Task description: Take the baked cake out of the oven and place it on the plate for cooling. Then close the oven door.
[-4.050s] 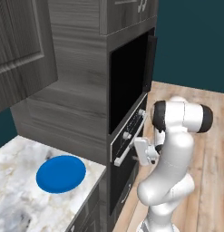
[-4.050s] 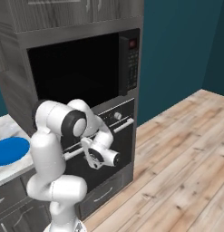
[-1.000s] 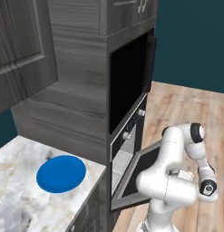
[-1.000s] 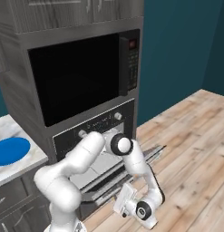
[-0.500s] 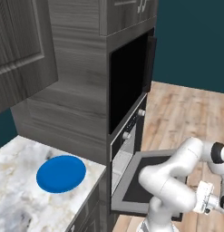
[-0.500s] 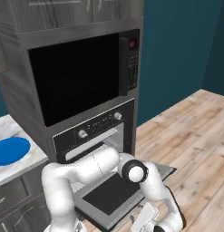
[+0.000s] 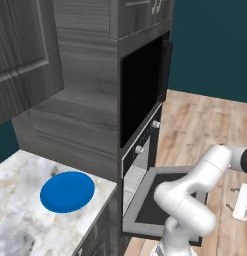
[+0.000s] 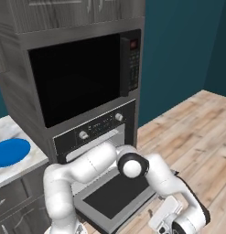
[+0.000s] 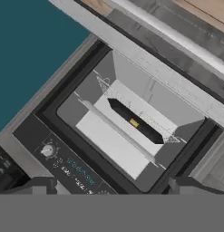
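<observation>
The oven [image 8: 100,126] stands with its oven door [image 8: 115,195] dropped flat and open. In the hand view I look straight into the lit cavity, where the baked cake [image 9: 133,123] shows as a small orange speck on a dark tray [image 9: 143,128]. My gripper [image 9: 111,186] hangs low in front of the open door [image 7: 167,200], well clear of the cavity. Its jaws are open with nothing between them. The blue plate [image 7: 67,191] lies bare on the marble counter to the left of the oven.
A larger black cavity [image 8: 75,77] with a side-hinged door sits above the oven. The marble counter [image 7: 20,225] runs left of the cabinet column. Wooden floor [image 7: 205,130] stretches to the right. My white arm [image 7: 195,187] arches over the lowered door.
The oven door has swung from half-lowered to flat. My gripper has opened, let go of the handle and drawn back, low and to the right.
</observation>
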